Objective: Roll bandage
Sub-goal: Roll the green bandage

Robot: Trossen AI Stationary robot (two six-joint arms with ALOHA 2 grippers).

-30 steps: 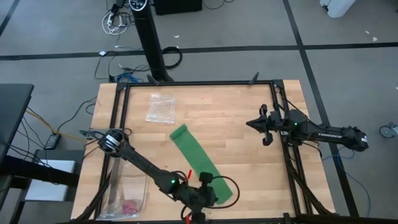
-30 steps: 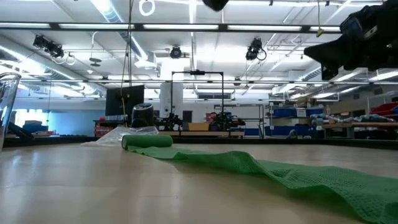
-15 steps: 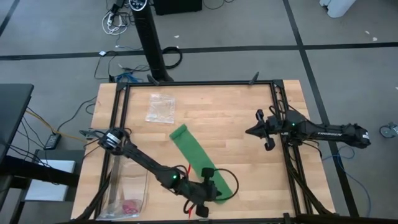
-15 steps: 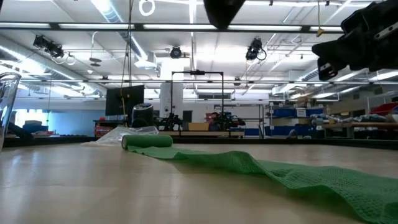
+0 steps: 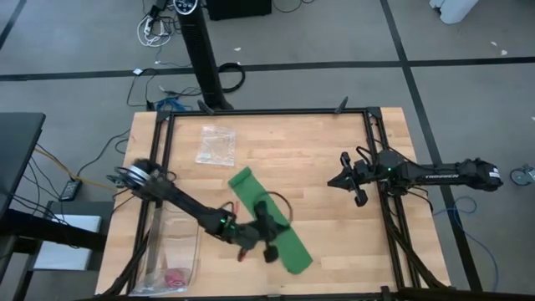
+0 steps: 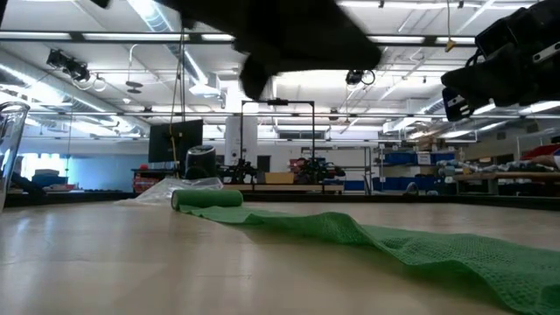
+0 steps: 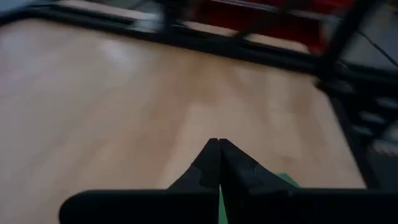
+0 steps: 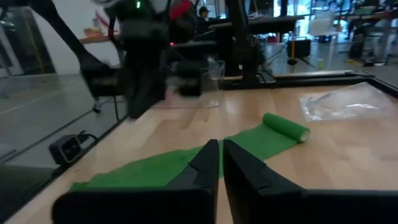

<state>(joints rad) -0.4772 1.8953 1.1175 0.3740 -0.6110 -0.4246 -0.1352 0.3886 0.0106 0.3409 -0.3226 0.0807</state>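
Bandage [image 5: 266, 221] was a bright green strip of thin, woven-looking stretchy fabric, laid flat and diagonal on the pale wooden table [image 5: 318, 142], with a small rolled cylinder at its far end. In the low view the strip looked rippled and mesh-textured. Left gripper [image 5: 266, 240] hung over the strip's middle, fingers [image 7: 214, 163] pressed together, a sliver of green showing just beneath the tips; whether they pinched any fabric couldn't be told. Right gripper [image 5: 344, 181] hovered well apart from the bandage, off to its side, fingers nearly closed with a narrow slit between them, holding nothing. Clear crinkled plastic bag [image 5: 216, 145] lay just beyond the rolled end. Compared with a second ago, the left gripper had moved from the strip's near end up toward its middle, and that near end now lay in plain view instead of partly hidden. Right gripper shifted only slightly.
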